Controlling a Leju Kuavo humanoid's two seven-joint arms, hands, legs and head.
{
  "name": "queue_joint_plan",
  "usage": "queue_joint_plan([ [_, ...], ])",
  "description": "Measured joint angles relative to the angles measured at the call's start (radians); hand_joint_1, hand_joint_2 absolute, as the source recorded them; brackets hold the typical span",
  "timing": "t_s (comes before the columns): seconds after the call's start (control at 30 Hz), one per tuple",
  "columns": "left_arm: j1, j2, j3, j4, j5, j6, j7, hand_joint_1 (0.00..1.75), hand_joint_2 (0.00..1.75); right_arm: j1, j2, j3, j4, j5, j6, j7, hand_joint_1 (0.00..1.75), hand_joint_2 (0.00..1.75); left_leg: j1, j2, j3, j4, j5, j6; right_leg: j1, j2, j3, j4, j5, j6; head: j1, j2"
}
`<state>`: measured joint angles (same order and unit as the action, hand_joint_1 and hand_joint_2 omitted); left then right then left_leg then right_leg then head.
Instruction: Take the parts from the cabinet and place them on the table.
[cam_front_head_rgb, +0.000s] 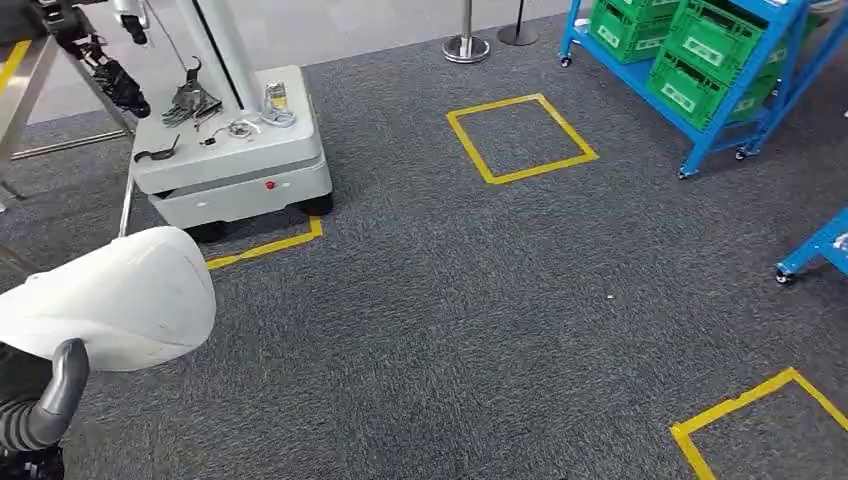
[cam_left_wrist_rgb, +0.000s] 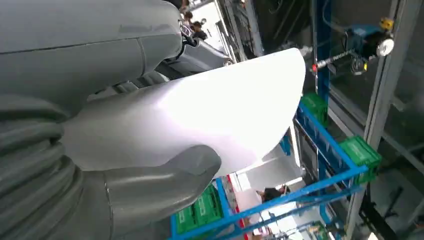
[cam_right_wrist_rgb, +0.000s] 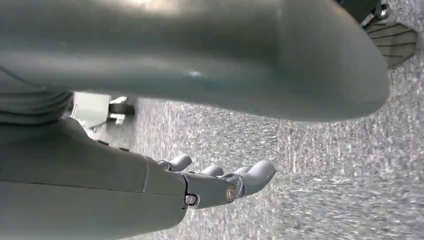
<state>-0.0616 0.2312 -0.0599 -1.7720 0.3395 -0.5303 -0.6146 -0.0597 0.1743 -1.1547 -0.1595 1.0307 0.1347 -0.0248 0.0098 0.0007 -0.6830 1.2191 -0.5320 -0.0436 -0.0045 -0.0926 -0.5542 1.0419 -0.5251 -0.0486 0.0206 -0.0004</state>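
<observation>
Left hand holds a white part above the grey carpet; right hand hangs loose.

The left hand (cam_left_wrist_rgb: 125, 195) grips a smooth white curved part (cam_front_head_rgb: 110, 300) at the near left of the head view, its thick grey thumb (cam_left_wrist_rgb: 165, 172) pressed against the part's face. The right hand (cam_right_wrist_rgb: 220, 182) holds nothing, its fingers (cam_right_wrist_rgb: 257, 175) stretched out and slightly apart above the carpet (cam_front_head_rgb: 480, 300). At the far left stands a grey wheeled base (cam_front_head_rgb: 235, 165) with black clips and silver fittings lying on its top, one corner touching a strip of yellow floor tape. A yellow taped square (cam_front_head_rgb: 520, 138) lies far and centre, another (cam_front_head_rgb: 760, 420) at the near right. At the far right a blue rack (cam_front_head_rgb: 720, 135) carries green crates (cam_front_head_rgb: 700, 70).
</observation>
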Motion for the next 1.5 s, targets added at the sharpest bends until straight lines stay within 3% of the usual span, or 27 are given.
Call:
queue_joint_plan([
  [0.03,0.0,0.0,0.003,-0.003,-0.01,0.0,-0.013,1.75,1.75,-0.001,0.003,0.0,0.0,0.0,0.0,-0.005,0.0,0.0,-0.002,0.021,0.051,-0.09,0.037,0.005,0.0,-0.013,0.004,0.0,-0.003,0.002,0.0,0.0],
  [0.07,0.003,0.0,0.009,-0.009,-0.021,0.0,-0.029,1.75,1.75,0.0,0.005,0.0,0.0,0.0,0.001,-0.012,0.0,0.0,-0.009,0.09,0.097,-0.171,0.056,0.013,0.003,-0.022,0.009,0.0,-0.006,0.005,0.0,0.0],
  [0.1,0.005,0.001,0.016,-0.015,-0.025,0.0,-0.046,1.75,1.75,0.001,0.006,0.0,0.0,0.0,0.001,-0.015,0.0,0.0,-0.019,0.114,0.1,-0.184,0.049,0.02,0.011,-0.031,0.012,0.003,-0.012,0.013,0.001,0.0],
  [0.23,0.026,0.009,0.046,-0.034,-0.036,-0.001,-0.068,1.75,1.75,-0.004,0.013,0.0,0.0,0.007,-0.001,0.003,0.0,0.0,-0.017,0.045,0.105,-0.198,0.06,0.04,0.009,-0.085,0.034,-0.006,-0.021,0.034,0.002,0.0],
  [0.3,0.024,0.016,0.067,-0.04,-0.027,0.005,-0.077,1.75,1.75,-0.005,0.013,0.0,0.0,0.01,-0.003,0.004,0.0,0.0,-0.009,0.02,0.109,-0.206,0.069,0.053,-0.001,0.034,0.01,0.054,-0.061,0.042,0.003,0.0],
  [0.33,0.025,0.017,0.076,-0.041,-0.023,0.008,-0.079,1.75,1.75,-0.005,0.013,0.001,0.001,0.013,-0.005,0.004,0.0,0.0,-0.007,0.006,0.107,-0.206,0.07,0.055,-0.003,0.069,-0.026,0.125,-0.097,0.043,0.006,0.0],
  [0.4,0.034,0.019,0.094,-0.043,-0.001,0.01,-0.084,1.75,1.75,-0.005,0.013,0.001,0.001,0.018,-0.008,0.005,0.0,0.0,-0.007,-0.028,0.105,-0.204,0.069,0.056,-0.004,0.087,-0.107,0.276,-0.147,0.047,0.006,0.0],
  [0.47,0.037,0.021,0.114,-0.048,0.021,0.019,-0.085,1.75,1.75,-0.005,0.013,0.002,0.0,0.021,-0.009,0.01,0.0,0.0,-0.007,-0.063,0.104,-0.2,0.069,0.056,-0.006,0.089,-0.118,0.271,-0.108,0.048,0.006,0.0],
  [0.53,0.036,0.021,0.132,-0.05,0.035,0.033,-0.087,1.75,1.75,-0.008,0.013,0.002,0.0,0.021,-0.008,0.01,0.0,0.0,-0.003,-0.094,0.104,-0.194,0.067,0.051,-0.011,0.104,-0.06,0.125,-0.016,0.046,0.006,0.0],
  [0.57,0.034,0.021,0.138,-0.051,0.04,0.052,-0.086,1.75,1.75,-0.01,0.013,0.002,0.0,0.019,-0.008,0.005,0.0,0.0,-0.001,-0.107,0.102,-0.189,0.065,0.045,-0.016,0.143,-0.022,0.037,0.021,0.048,0.006,0.0],
  [0.6,0.031,0.019,0.146,-0.052,0.04,0.072,-0.085,1.75,1.75,-0.01,0.013,0.002,0.0,0.018,-0.008,0.002,0.0,0.0,-0.004,-0.12,0.096,-0.184,0.063,0.033,-0.013,0.18,-0.017,0.018,0.002,0.054,0.006,0.0],
  [0.73,0.017,0.014,0.164,-0.048,0.052,0.124,-0.074,1.75,1.75,-0.021,0.019,0.002,0.0,0.011,-0.011,-0.004,0.0,0.0,0.004,-0.164,0.078,-0.195,0.076,0.003,-0.009,0.133,-0.012,0.007,0.016,0.028,0.008,0.0],
  [0.77,0.017,0.014,0.168,-0.045,0.059,0.128,-0.071,1.75,1.75,-0.021,0.022,0.002,0.0,0.01,-0.011,-0.004,0.0,0.0,0.005,-0.129,0.077,-0.186,0.071,0.003,-0.012,0.115,-0.009,-0.002,0.023,0.018,0.007,0.0],
  [0.8,0.009,0.014,0.171,-0.043,0.06,0.13,-0.071,1.75,1.75,-0.021,0.023,0.002,0.0,0.009,-0.012,-0.006,0.0,0.0,-0.001,-0.059,0.058,-0.15,0.043,0.002,-0.01,0.104,-0.008,-0.004,0.025,0.011,0.004,0.0],
  [0.83,0.004,0.012,0.171,-0.04,0.062,0.131,-0.073,1.75,1.75,-0.019,0.023,0.002,0.0,0.009,-0.012,-0.006,0.0,0.0,-0.001,-0.025,0.025,-0.082,0.0,-0.002,-0.008,0.09,-0.01,-0.005,0.025,0.007,0.003,0.0],
  [0.9,0.012,0.008,0.172,-0.04,0.069,0.134,-0.078,1.75,1.75,-0.015,0.024,0.002,0.0,0.014,-0.01,-0.004,0.0,0.0,0.001,-0.01,-0.044,0.07,-0.068,-0.007,-0.005,0.063,-0.011,-0.005,0.022,0.003,0.003,0.0],
  [0.93,0.018,0.006,0.172,-0.04,0.071,0.135,-0.078,1.75,1.75,-0.013,0.024,0.002,0.0,0.017,-0.009,-0.001,0.0,0.0,0.002,-0.009,-0.063,0.114,-0.075,-0.008,-0.004,0.048,-0.011,-0.005,0.022,0.003,0.003,0.0],
  [0.97,0.026,0.004,0.172,-0.042,0.073,0.141,-0.072,1.75,1.75,-0.012,0.024,0.002,0.0,0.021,-0.008,0.006,0.0,0.0,0.002,-0.008,-0.056,0.104,-0.059,-0.008,-0.003,0.034,-0.01,-0.004,0.02,0.003,0.003,0.0],
  [1.03,0.049,-0.003,0.173,-0.057,0.074,0.146,-0.065,1.75,1.75,-0.013,0.027,0.006,0.0,0.027,-0.008,0.012,0.0,0.0,0.001,0.009,0.026,-0.044,0.017,-0.004,-0.002,0.006,-0.006,-0.004,0.016,0.006,0.003,0.0],
  [1.07,0.059,-0.005,0.174,-0.066,0.072,0.146,-0.066,1.75,1.75,-0.013,0.028,0.007,0.0,0.027,-0.007,0.012,0.0,0.0,-0.001,0.039,0.078,-0.134,0.051,0.0,-0.002,-0.006,-0.002,-0.004,0.013,0.008,0.003,0.0],
  [1.1,0.068,-0.009,0.175,-0.076,0.071,0.146,-0.071,1.75,1.75,-0.012,0.029,0.008,0.0,0.028,-0.003,0.009,0.0,0.0,-0.008,0.092,0.103,-0.193,0.049,0.008,0.004,-0.014,0.002,-0.003,0.009,0.014,0.003,0.0],
  [1.23,0.12,-0.028,0.19,-0.122,0.07,0.135,-0.075,1.75,1.75,-0.013,0.031,0.016,0.0,0.038,0.006,0.004,0.0,0.0,-0.015,0.037,0.099,-0.194,0.057,0.032,0.004,-0.061,0.015,-0.006,0.001,0.036,0.004,0.0],
  [1.27,0.123,-0.03,0.191,-0.127,0.066,0.13,-0.066,1.75,1.75,-0.014,0.031,0.017,0.0,0.037,0.005,0.004,0.0,0.0,-0.002,0.024,0.111,-0.204,0.064,0.041,0.001,-0.055,0.014,-0.002,-0.007,0.045,0.003,0.0],
  [1.3,0.124,-0.036,0.191,-0.13,0.061,0.122,-0.058,1.75,1.75,-0.014,0.031,0.017,0.0,0.036,0.003,0.005,0.0,0.0,-0.002,0.012,0.111,-0.207,0.066,0.046,-0.003,0.014,0.008,0.024,-0.025,0.051,0.005,0.0],
  [1.37,0.122,-0.049,0.19,-0.126,0.063,0.112,-0.052,1.75,1.75,-0.013,0.031,0.017,0.0,0.032,0.003,-0.001,0.0,0.0,0.0,-0.012,0.108,-0.206,0.07,0.055,-0.007,0.081,-0.063,0.172,-0.101,0.053,0.009,0.0],
  [1.43,0.121,-0.053,0.19,-0.122,0.087,0.097,-0.058,1.75,1.75,-0.011,0.031,0.017,0.0,0.028,0.003,-0.013,0.0,0.0,-0.001,-0.041,0.104,-0.203,0.07,0.056,-0.007,0.089,-0.134,0.3,-0.137,0.056,0.009,0.0],
  [1.5,0.119,-0.054,0.19,-0.12,0.102,0.087,-0.055,1.75,1.75,-0.008,0.03,0.017,0.0,0.028,0.001,-0.014,0.0,0.0,0.001,-0.07,0.103,-0.2,0.07,0.055,-0.009,0.092,-0.123,0.259,-0.086,0.056,0.009,0.0],
])
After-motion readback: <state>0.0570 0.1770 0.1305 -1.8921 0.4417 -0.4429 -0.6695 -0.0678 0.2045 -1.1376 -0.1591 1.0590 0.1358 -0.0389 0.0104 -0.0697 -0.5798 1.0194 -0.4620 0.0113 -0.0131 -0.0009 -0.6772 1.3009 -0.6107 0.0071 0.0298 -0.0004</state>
